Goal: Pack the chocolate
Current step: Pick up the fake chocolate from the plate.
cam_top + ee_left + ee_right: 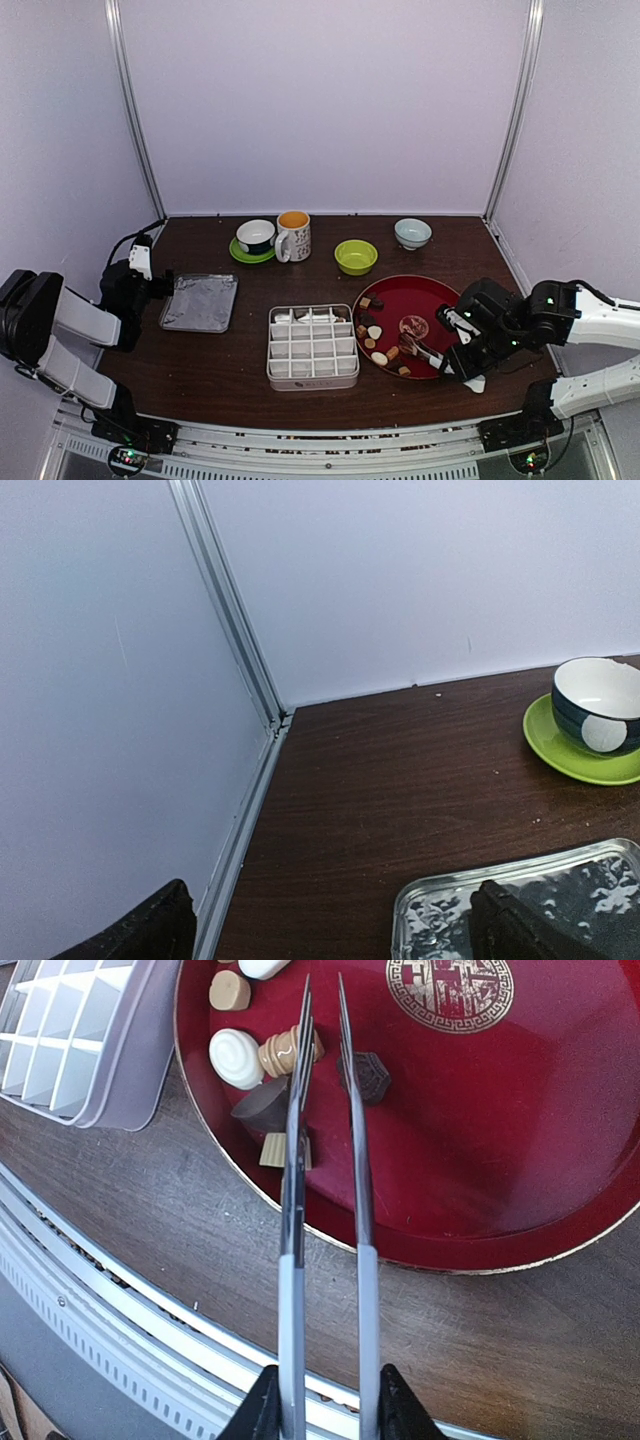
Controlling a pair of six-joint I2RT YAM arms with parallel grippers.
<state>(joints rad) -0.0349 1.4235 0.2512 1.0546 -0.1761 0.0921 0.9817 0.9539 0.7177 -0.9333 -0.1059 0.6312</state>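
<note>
At the right of the dark wooden bench (250, 390), small brown, dark and cream-white chocolate pieces (372, 335) are shown lying on the left part of a round red plate (430, 290), beside a white compartmented box (312, 347). Slim metal tongs (290, 1210) are clamped by the partly closed right end effector (325, 1410), their tips apart over the pieces. The left end effector (335, 910) is spread wide and empty beside the left edge of a crinkled foil tray (440, 910).

Chocolates (374, 332): about ten. One green bowl (355, 257), one pale blue bowl (412, 233), one mug (293, 236), one cup (256, 236), one saucer (240, 255). One divided tray (312, 346), one foil tray (200, 302), one red plate (440, 300), one pair of tongs (293, 1180).
</note>
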